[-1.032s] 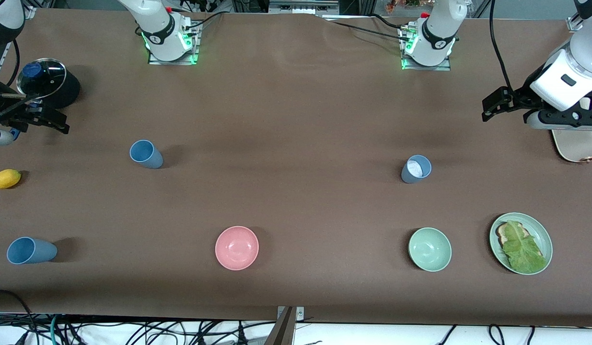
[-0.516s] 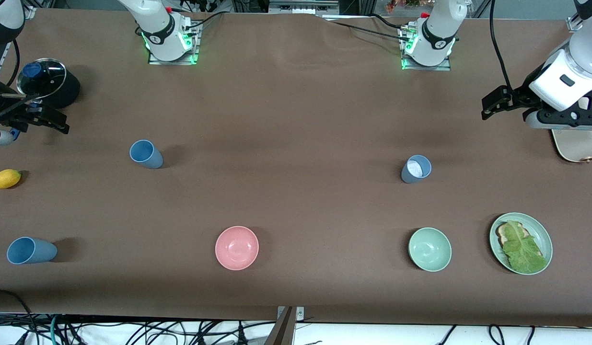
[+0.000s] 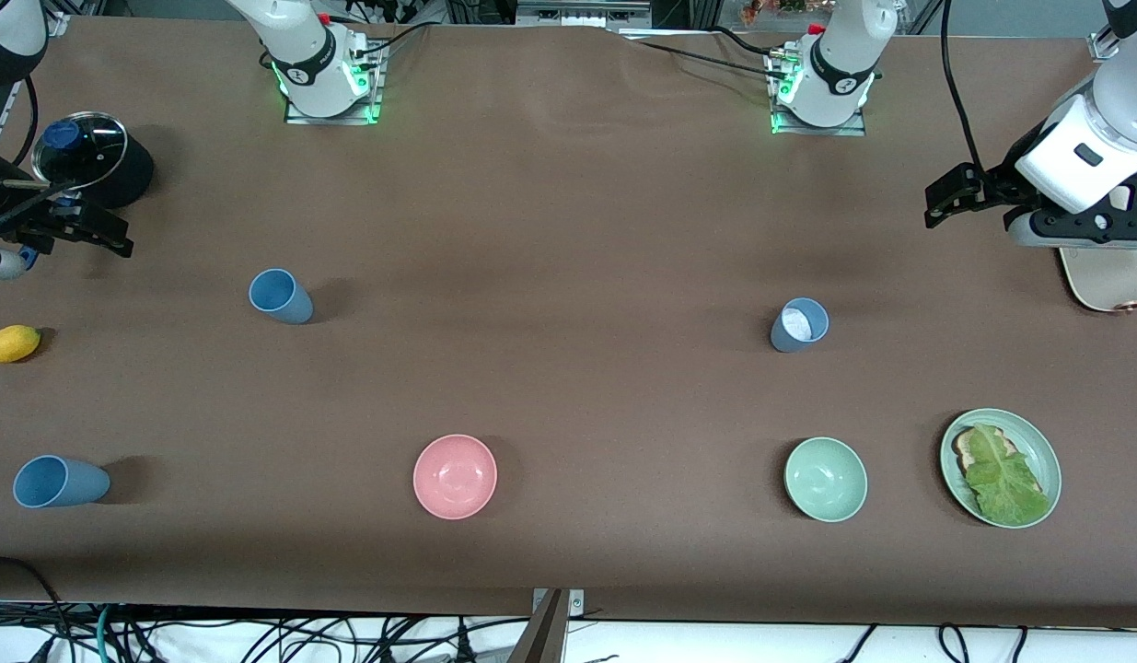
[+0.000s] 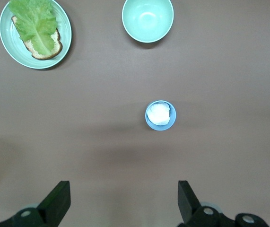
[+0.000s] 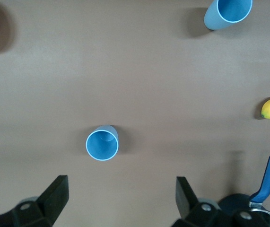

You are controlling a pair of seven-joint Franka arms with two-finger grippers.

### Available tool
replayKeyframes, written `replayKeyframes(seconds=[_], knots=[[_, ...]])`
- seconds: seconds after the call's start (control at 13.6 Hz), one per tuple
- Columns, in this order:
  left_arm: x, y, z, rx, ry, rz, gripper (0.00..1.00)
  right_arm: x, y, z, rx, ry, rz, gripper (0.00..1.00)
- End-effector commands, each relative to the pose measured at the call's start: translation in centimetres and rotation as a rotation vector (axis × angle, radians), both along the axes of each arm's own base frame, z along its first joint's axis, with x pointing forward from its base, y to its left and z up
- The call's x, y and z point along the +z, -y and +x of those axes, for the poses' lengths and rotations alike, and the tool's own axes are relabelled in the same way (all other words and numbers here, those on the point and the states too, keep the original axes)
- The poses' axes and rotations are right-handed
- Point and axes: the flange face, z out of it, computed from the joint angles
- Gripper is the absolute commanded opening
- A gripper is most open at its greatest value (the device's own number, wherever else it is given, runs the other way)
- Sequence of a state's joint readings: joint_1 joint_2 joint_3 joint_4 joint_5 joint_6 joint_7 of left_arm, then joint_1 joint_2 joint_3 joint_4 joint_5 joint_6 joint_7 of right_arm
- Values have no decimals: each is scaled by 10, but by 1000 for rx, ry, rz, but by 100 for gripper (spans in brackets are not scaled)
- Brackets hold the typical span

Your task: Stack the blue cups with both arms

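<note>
Front view: three blue cups (image 3: 281, 296) stand upright and apart, both hands (image 4: 120, 203) spread wide, holding nothing.

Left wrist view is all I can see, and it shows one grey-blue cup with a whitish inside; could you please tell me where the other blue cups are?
Observer: Two are toward the right arm's end. The farther plain blue cup is about level with your grey-blue cup, and the nearer plain blue cup is closer to the front camera.
Operator: Thank you. Is the right gripper holding either one?
Observer: No. The right gripper is open and empty, up over the table beside the lidded black pot.
Operator: And where is my left gripper on the table overall?
Observer: The left gripper hangs over the table at the left arm's end, beside a white object.
</note>
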State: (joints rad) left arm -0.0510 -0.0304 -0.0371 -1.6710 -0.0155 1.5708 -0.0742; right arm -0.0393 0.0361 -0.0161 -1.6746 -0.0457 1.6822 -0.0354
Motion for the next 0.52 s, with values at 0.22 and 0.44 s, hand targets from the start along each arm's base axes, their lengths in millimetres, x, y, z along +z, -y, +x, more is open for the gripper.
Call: replayKeyframes(seconds=[0.22, 0.44], knots=[[6, -5, 3, 5, -3, 25, 100, 2, 1, -2, -12, 0, 6, 100], [6, -5, 3, 6, -5, 25, 100, 1, 1, -2, -12, -2, 6, 100]])
